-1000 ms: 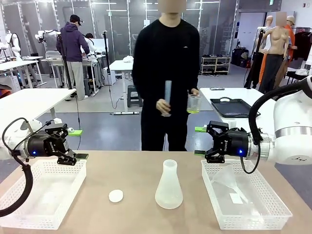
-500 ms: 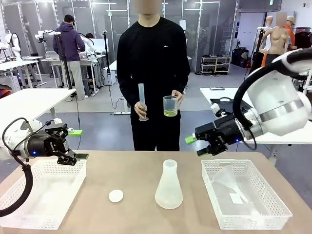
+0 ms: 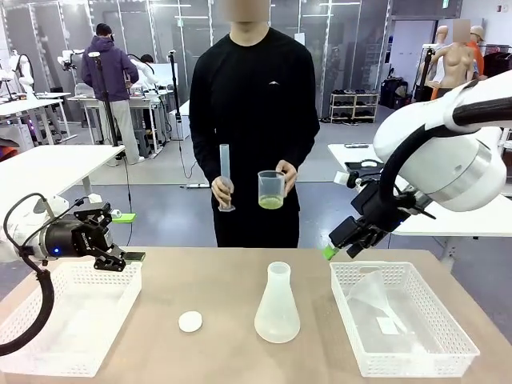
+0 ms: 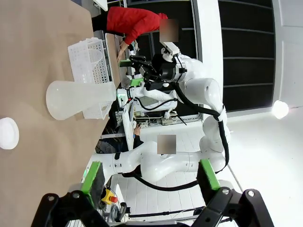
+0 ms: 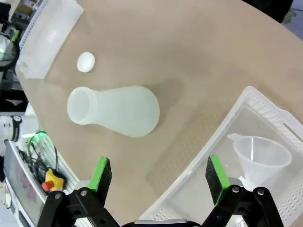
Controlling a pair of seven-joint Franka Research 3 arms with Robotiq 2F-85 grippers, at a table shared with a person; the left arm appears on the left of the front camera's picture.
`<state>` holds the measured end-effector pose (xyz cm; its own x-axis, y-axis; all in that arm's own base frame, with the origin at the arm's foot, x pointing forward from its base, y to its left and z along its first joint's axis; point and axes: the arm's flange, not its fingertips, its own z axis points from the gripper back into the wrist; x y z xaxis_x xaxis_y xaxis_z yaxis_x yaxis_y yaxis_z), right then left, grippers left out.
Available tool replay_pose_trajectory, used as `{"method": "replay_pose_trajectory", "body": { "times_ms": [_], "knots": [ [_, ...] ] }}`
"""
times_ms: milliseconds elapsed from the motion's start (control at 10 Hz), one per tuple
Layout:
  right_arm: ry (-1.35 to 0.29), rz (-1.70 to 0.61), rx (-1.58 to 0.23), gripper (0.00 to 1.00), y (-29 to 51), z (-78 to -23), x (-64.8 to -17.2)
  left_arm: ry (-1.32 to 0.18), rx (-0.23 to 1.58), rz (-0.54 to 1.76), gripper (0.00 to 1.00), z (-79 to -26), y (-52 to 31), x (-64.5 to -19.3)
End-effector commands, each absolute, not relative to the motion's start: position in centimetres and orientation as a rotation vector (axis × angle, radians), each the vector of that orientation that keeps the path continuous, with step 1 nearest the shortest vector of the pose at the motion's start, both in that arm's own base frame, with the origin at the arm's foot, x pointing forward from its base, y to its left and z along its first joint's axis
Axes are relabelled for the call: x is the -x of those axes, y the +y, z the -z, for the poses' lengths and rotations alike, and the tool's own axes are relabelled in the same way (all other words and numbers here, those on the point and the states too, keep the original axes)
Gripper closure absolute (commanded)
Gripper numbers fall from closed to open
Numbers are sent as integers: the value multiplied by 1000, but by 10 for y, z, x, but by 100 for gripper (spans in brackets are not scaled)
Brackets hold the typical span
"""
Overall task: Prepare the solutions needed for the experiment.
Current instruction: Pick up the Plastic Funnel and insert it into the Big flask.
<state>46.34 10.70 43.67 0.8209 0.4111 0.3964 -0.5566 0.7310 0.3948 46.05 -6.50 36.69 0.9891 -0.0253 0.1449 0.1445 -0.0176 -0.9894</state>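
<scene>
Our right fingers point(image 5: 101, 172), open like the left fingers point(image 4: 92, 176), have swung down over the funnel point(image 5: 260, 153), and the person point(image 3: 254, 104) has brought the solution point(image 3: 271, 202), in a held beaker point(image 3: 271, 181), to the desk's point(image 3: 224, 280) far edge, so pouring likely next.

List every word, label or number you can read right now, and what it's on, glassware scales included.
Nothing reads clearly enough to quote.
Left gripper: pale print on its black body, too small to read.
Beaker holding the yellow-green liquid: any scale is too faint to read.
Measuring cylinder: any scale is too faint to read.
Person's black shirt: small white chest mark, no letters legible.
</scene>
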Motion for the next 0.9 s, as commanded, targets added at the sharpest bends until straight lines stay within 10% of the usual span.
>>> {"method": "replay_pose_trajectory", "body": {
  "times_ms": [0, 500, 800],
  "knots": [
    [-294, -515, -606, 0, 107, -436, -466, -88, 1580, 138, 0, -370, -66, -460],
    [-393, -1136, 15, 0, 81, -463, -494, -88, 1580, 138, 0, -370, -66, -460],
    [-229, -1467, 27, 0, 77, -480, -512, -88, 1580, 138, 0, -370, -66, -460]
  ]
}}
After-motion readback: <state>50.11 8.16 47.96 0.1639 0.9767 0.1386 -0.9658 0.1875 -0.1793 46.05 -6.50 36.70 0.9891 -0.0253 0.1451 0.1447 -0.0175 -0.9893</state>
